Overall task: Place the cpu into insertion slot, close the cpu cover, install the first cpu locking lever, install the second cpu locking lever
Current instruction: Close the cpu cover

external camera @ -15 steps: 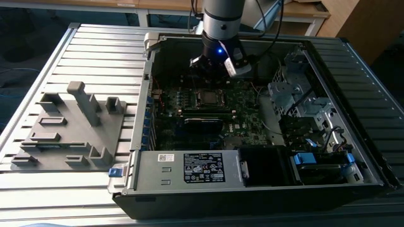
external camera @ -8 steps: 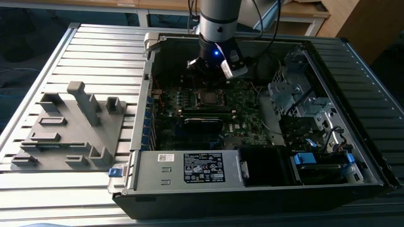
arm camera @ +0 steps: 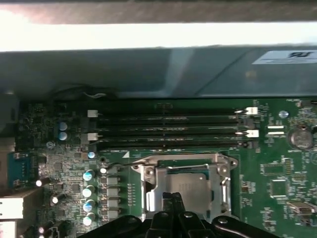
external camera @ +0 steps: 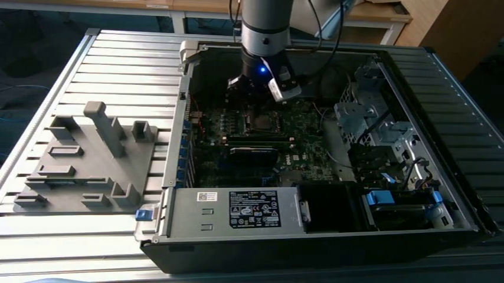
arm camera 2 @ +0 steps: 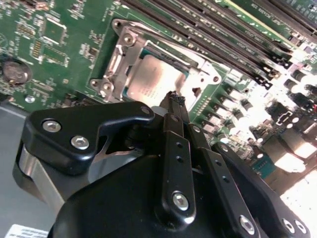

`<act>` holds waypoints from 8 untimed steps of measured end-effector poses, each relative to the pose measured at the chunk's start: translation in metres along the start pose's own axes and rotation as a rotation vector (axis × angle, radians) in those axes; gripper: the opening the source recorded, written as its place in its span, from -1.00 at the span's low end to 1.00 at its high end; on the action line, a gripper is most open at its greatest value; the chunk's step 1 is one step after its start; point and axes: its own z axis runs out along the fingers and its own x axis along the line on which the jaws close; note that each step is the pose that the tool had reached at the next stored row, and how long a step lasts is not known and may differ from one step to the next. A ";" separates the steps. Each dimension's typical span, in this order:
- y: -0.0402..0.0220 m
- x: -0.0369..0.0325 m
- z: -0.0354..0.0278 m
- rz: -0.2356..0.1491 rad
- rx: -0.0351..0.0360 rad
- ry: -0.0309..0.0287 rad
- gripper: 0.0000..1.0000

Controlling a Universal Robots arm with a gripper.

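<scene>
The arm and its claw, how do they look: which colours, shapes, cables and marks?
The arm is a round silver-grey tube with a black wrist, a small blue light and a pale box at its side. Dark cables run beside it. In the second wrist view the claw is matte black: flat narrow link bars with silver screws.

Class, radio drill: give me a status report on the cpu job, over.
Status: pincer shut, tip at the cover edge. The cpu seated, cover down around it. Nothing between pincer and cover.
</scene>
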 end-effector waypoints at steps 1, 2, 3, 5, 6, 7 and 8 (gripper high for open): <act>-0.0001 0.0014 0.0008 0.000 0.0013 -0.0003 -0.79; -0.0002 0.0030 0.0017 0.000 0.0026 -0.0005 -0.79; -0.0003 0.0045 0.0027 0.000 0.0041 -0.0009 -0.79; -0.0004 0.0063 0.0055 0.000 0.0060 -0.0011 -0.79; -0.0005 0.0069 0.0072 0.000 0.0066 -0.0012 -0.79; -0.0006 0.0075 0.0088 0.000 0.0071 -0.0013 -0.79; -0.0006 0.0080 0.0103 0.000 0.0077 -0.0014 -0.79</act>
